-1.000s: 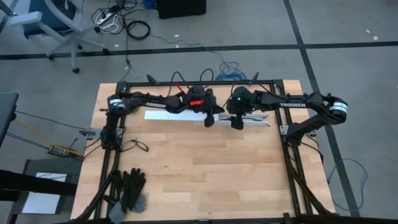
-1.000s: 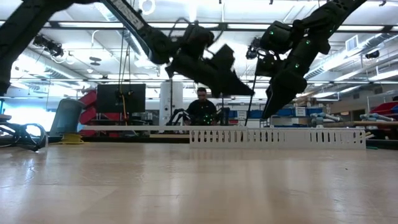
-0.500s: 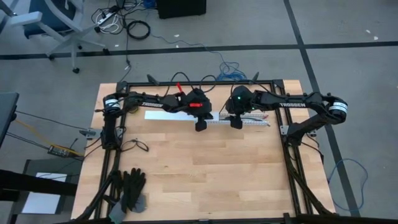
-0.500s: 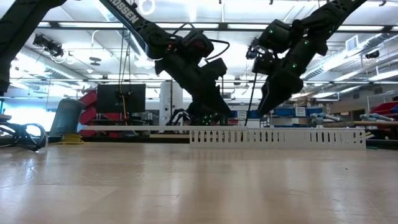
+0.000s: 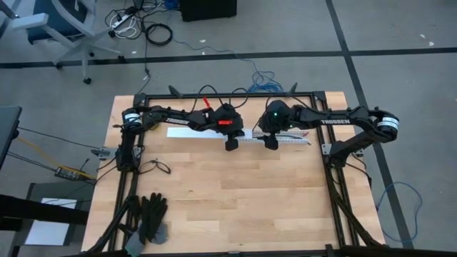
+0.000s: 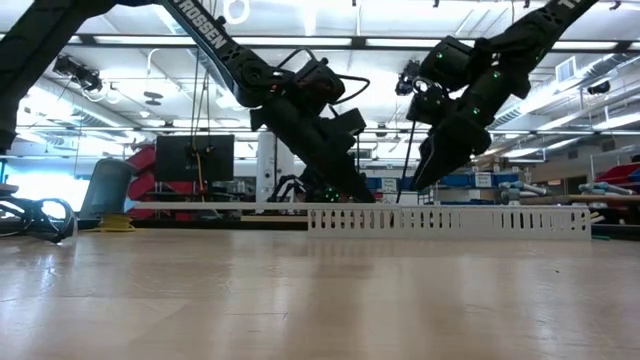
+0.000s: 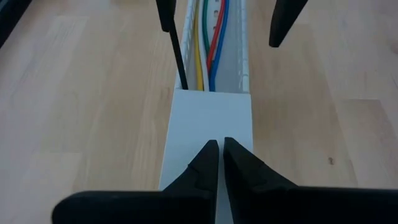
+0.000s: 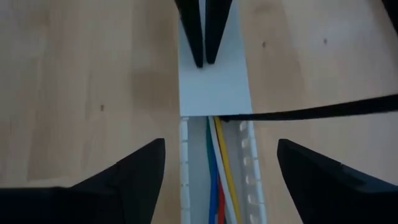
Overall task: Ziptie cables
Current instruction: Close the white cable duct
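Counter (image 5: 235, 193): light wooden top in a black frame, both arms reaching in from the 9 and 3 o'clock sides

Slotted cable channel (image 5: 285, 140): long white plastic piece lying flat across the counter near its 12 o'clock edge; the part toward 9 o'clock is closed by a plain white cover (image 7: 208, 134), the part toward 3 o'clock is open at the top, with comb-like side walls seen in the low view (image 6: 450, 220)

Cables (image 7: 208, 43): thin wires, yellow, green, red, blue and white, laid side by side lengthwise inside the open part of the channel and passing under the edge of the cover; also seen in the right wrist view (image 8: 217, 180)

Black strip (image 8: 311, 112): thin and dark, seen crossing the channel just at the cover's edge; in the left wrist view a thin black line (image 7: 177, 53) is seen at the same edge; its nature cannot be told

Left end effector (image 7: 216, 163): fingers pressed together, nothing held, tips lowered over the white cover; in the high view (image 5: 231, 143) placed at about 12 o'clock of the counter's centre

Right end effector (image 8: 217, 171): fingers spread wide, nothing between them, standing astride the open channel above the cables; in the high view (image 5: 271, 140) just toward 3 o'clock of the left one, facing it

Black gloves (image 5: 148, 214): lying at the counter's 8 o'clock corner

Person (image 6: 326, 172): seen in the room beyond the counter, low view
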`<action>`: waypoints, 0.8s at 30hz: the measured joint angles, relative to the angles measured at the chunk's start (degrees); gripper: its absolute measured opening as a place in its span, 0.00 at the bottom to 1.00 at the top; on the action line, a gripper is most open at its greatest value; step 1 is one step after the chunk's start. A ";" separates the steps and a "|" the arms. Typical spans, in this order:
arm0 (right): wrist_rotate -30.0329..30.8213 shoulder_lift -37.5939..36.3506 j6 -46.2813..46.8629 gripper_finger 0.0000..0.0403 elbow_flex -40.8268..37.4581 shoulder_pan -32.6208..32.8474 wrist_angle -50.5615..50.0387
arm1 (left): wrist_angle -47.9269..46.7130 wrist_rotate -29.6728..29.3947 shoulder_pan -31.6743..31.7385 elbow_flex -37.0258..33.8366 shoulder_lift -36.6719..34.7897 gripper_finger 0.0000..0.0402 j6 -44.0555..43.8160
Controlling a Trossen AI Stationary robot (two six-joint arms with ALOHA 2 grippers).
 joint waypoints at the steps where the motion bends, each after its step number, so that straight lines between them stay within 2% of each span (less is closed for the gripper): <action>1: 0.00 0.00 0.01 0.73 -0.04 0.00 0.18 | 0.03 0.03 0.00 0.00 0.03 0.00 0.00; 7: -0.02 1.21 -0.44 0.77 -0.04 0.02 1.83 | 0.47 -0.05 0.00 0.00 0.09 0.00 0.04; 14: -1.75 7.23 -0.46 0.78 0.10 0.15 3.94 | 0.06 -0.55 0.00 0.04 0.09 0.00 0.07; 21: 0.53 8.22 -0.52 0.80 0.15 0.09 4.37 | -0.02 -0.58 0.00 0.04 0.11 0.00 0.09; 24: 0.44 8.22 -0.50 0.78 0.15 0.09 4.35 | -0.06 -0.61 0.00 0.04 0.11 0.00 0.09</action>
